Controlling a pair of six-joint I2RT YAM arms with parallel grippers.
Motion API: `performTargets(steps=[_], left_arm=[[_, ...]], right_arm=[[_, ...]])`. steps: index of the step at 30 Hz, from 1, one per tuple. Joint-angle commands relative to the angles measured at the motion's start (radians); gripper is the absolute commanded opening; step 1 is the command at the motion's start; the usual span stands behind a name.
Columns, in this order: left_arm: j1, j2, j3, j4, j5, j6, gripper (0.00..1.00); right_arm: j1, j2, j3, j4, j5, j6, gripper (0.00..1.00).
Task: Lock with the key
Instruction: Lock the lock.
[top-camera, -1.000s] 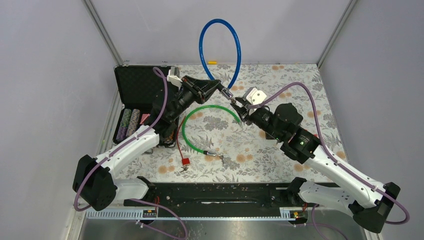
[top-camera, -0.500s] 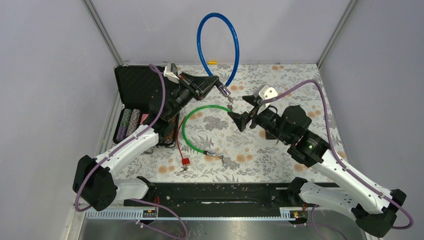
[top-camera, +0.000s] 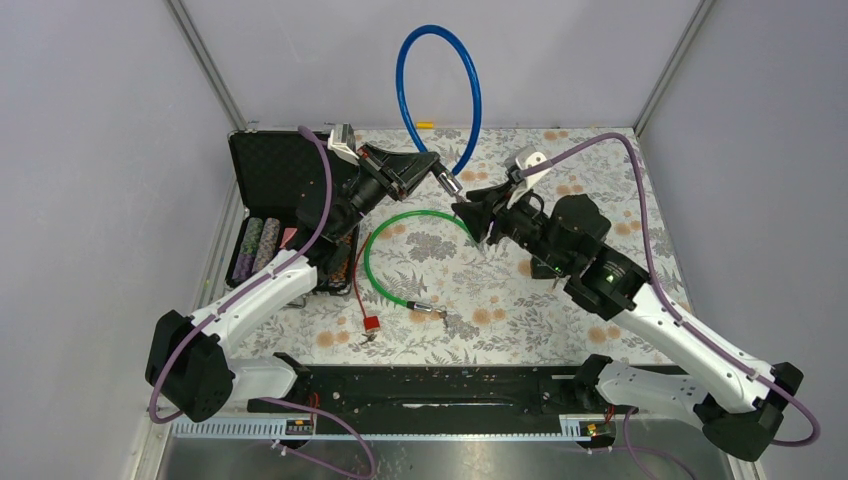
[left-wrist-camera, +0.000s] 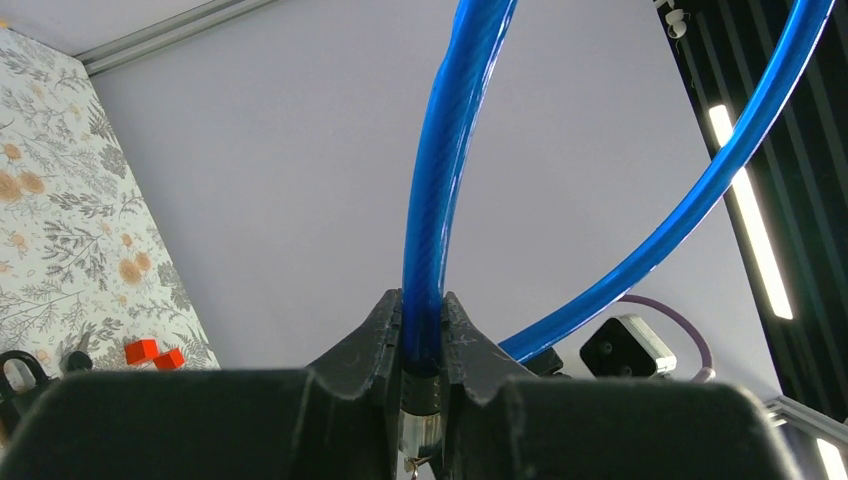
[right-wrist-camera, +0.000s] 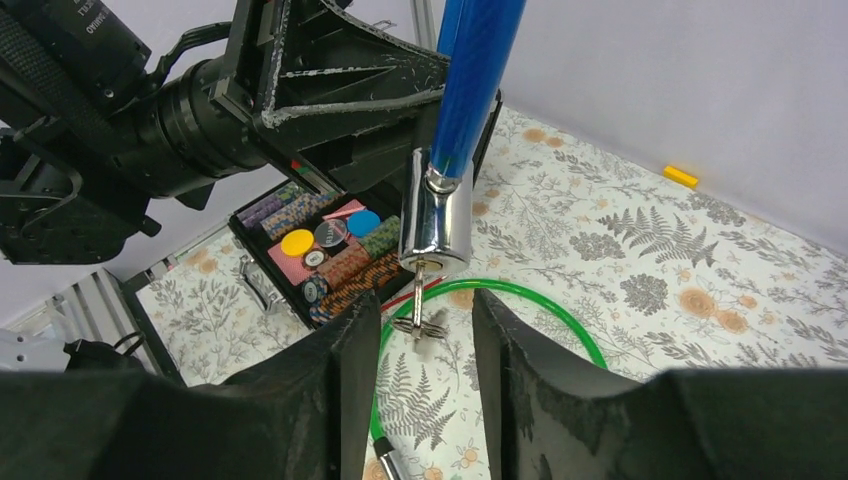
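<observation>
Now the key (right-wrist-camera: 420, 318) hangs with its shaft vertical from the lock barrel (right-wrist-camera: 437, 222), at twelve o'clock of the half-spread, empty right gripper (right-wrist-camera: 425, 340), while the left gripper (left-wrist-camera: 424, 330) pinches the blue cable (left-wrist-camera: 440, 170) aloft.

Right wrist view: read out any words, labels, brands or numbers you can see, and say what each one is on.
No text can be quoted with confidence.
White print on the black housing on the left arm: tilted, cut off by the frame edge, unreadable.
Markings on the poker chips: too small to read.
On the chrome lock body: no lettering visible.
</observation>
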Motion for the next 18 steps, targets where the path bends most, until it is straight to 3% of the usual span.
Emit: performTargets(steps=[1,8,18], left_arm=[[0.006,-0.036,0.030,0.107,0.016,0.018,0.00],[0.009,-0.043,0.037,0.101,0.010,0.021,0.00],[0.056,-0.060,0.064,0.039,-0.005,0.058,0.00]], right_arm=[[0.004,0.016,0.058,0.042,0.027,0.031,0.43],[0.004,0.054,0.101,-0.006,0.039,0.011,0.00],[0.004,0.020,0.092,-0.131,0.045,-0.093,0.00]])
